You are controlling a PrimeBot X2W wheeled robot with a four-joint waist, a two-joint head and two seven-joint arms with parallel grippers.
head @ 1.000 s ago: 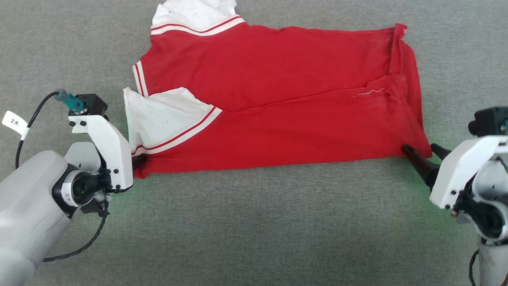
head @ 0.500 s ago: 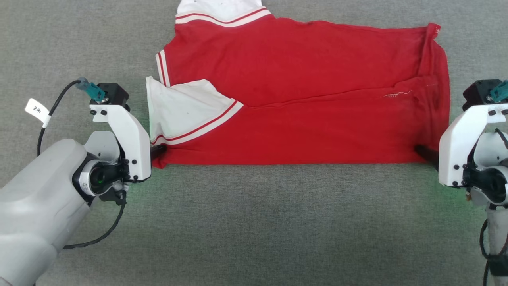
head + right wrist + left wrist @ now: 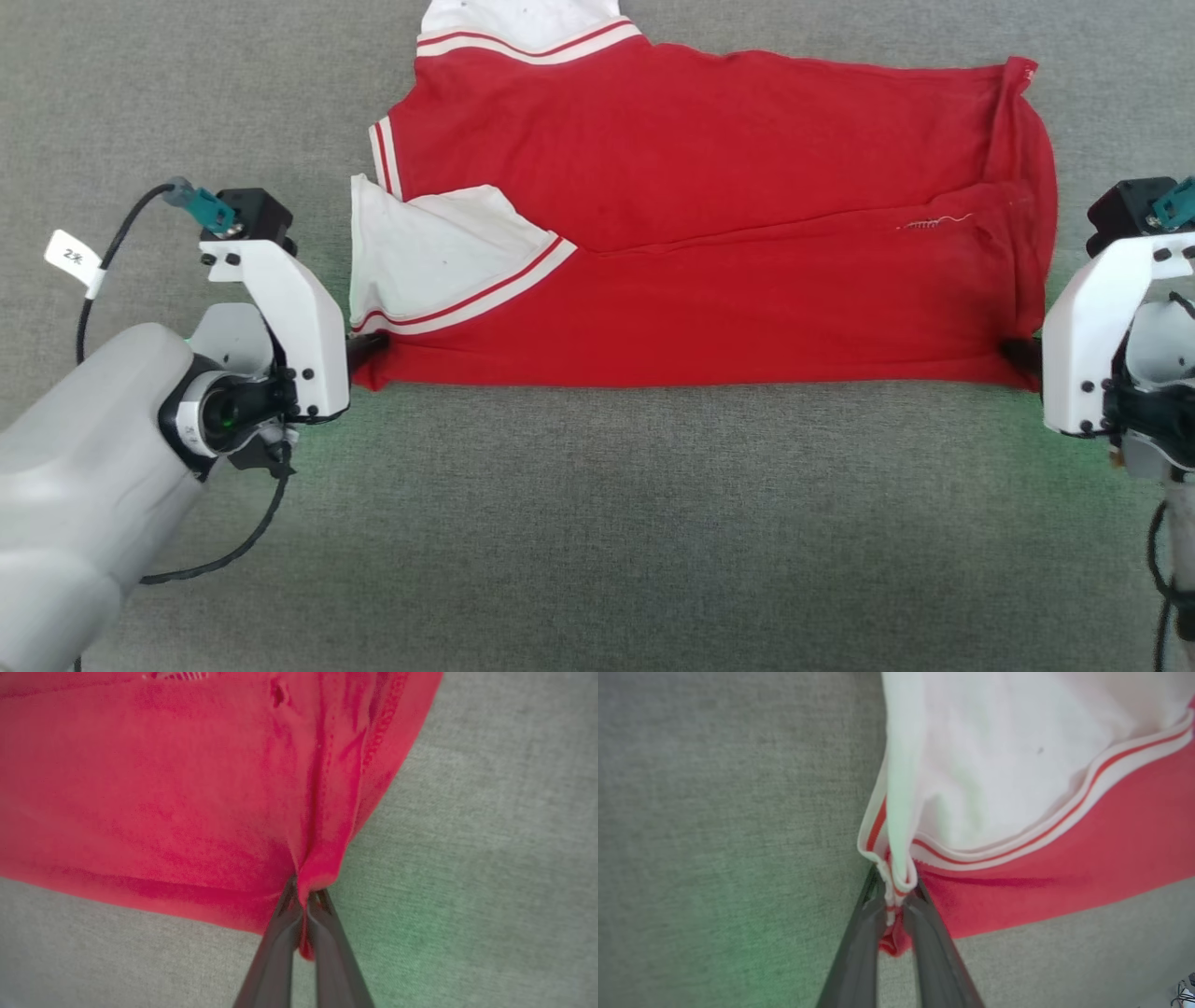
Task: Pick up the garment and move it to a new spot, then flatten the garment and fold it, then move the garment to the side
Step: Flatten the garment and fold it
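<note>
While the left pincer (image 3: 896,891) and the right pincer (image 3: 304,896) each clamp a corner of the garment (image 3: 709,233), overstretching could slip it loose.

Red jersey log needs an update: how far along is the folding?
Done: the jersey lies flat on the grey surface, one lengthwise fold apparently made, white sleeve on top. In hand: left gripper and right gripper pinch its near corners. Left: further folds, then moving it aside.
</note>
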